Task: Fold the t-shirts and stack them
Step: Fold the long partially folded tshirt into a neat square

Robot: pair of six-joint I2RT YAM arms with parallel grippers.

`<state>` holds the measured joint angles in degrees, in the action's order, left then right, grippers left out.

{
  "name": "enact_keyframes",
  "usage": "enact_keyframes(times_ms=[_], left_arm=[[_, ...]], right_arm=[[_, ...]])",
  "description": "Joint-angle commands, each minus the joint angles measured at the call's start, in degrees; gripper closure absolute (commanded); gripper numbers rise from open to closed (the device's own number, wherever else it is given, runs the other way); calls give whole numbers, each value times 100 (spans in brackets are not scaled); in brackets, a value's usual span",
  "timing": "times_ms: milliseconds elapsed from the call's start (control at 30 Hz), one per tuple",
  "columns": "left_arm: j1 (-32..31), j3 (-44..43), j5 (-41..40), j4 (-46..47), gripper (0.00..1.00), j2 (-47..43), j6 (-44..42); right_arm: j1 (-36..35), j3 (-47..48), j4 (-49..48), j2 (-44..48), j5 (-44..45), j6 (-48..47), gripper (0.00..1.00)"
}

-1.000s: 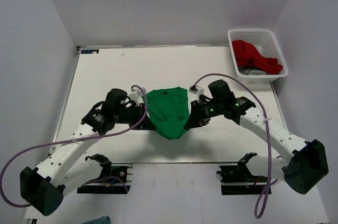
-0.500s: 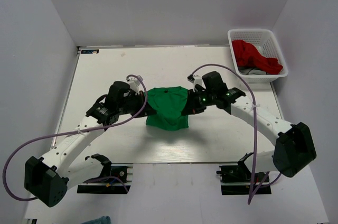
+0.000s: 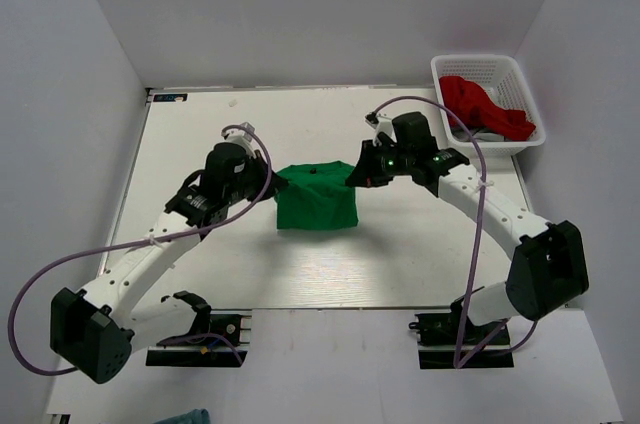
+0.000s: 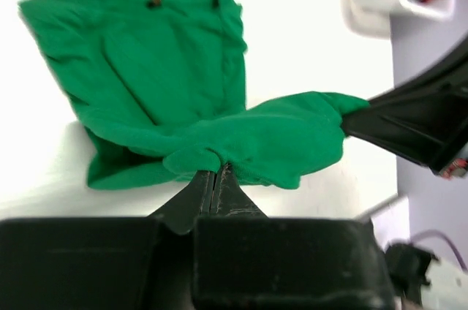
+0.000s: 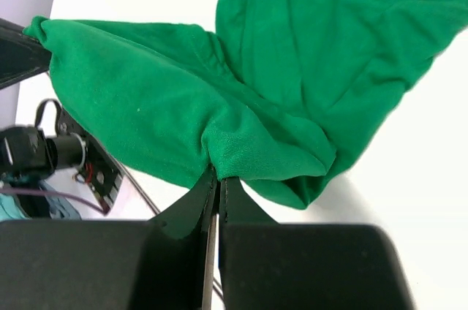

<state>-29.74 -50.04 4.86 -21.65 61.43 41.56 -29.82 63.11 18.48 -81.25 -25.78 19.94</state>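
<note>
We see both arms stretched out from their bases across the table (image 3: 200, 134), bent at the elbow and closing in from either side on the green shirt (image 3: 318, 206). It lies on the table well to the left of the basket (image 3: 478, 60) and nearer the bases than it. The left arm (image 3: 150, 254) runs diagonally toward the basket, and the left gripper (image 3: 273, 189) meets the shirt's side farthest from the basket. The right arm (image 3: 490, 214) arches up from below the basket and bends back away from it, so the right gripper (image 3: 352, 176) meets the shirt's corner closest to the basket. In each wrist view we find the black fingers pressed tight on a bunched fold of green cloth, so both grippers are clenched on the green shirt. The held fold spans from one gripper to the other above the layer spread beneath it. The red shirt (image 3: 482, 109) lies heaped inside the basket. A second ago both wrists were farther from the basket and closer to the bases, and the shirt sagged between them as a pouch with a pointed lower end. Since then the arms have carried the held edge away from the bases, toward the basket's level, and the right elbow has drawn closer to the basket. The shirt now forms a compact, squarish block with a straight near edge. The basket and red shirt have not moved.
</note>
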Motion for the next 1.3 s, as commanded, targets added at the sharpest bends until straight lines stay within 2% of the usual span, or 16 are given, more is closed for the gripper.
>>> enact_keyframes(times_ms=[0,367,500,633,867,900,933,967,1000,1033,1067,1100,1200,1267], left_arm=[[47,-304,-617,143,100,176,45],[275,-734,-1048,346,100,1371,45],[416,-849,-1268,503,100,1881,98],[591,-972,-1084,837,100,2390,98],[820,-1639,-873,882,99,3392,106],[881,-1771,-969,786,90,3524,159],[969,-1938,-1048,515,75,3821,159],[970,-2331,-1145,339,44,3963,212],[1031,-2517,-1232,189,36,4078,212],[1092,-2815,-1233,-4,29,4166,212],[1093,-2923,-1233,-84,9,4219,160],[1093,-3002,-1181,-137,0,4219,107],[1146,-2933,-892,-33,0,3966,2],[1093,-2582,-498,404,0,3763,-68]], right_arm=[[178,394,-99,-224,3,106,100],[539,1237,-266,-1638,-568,326,100],[618,1432,-345,-2017,-236,448,100],[697,1704,-432,-2455,-15,563,100],[759,2433,-573,-3273,275,703,100],[785,2477,-556,-3466,467,756,92],[794,2713,-539,-3537,521,896,80],[803,2785,-591,-3625,547,932,70],[803,2838,-617,-3660,583,993,44],[820,3012,-574,-3687,731,1037,30],[812,3066,-530,-3661,758,1012,10],[794,3093,-495,-3600,846,1011,10],[759,2840,-616,-3328,908,915,10],[733,2515,-766,-2967,734,906,10]])
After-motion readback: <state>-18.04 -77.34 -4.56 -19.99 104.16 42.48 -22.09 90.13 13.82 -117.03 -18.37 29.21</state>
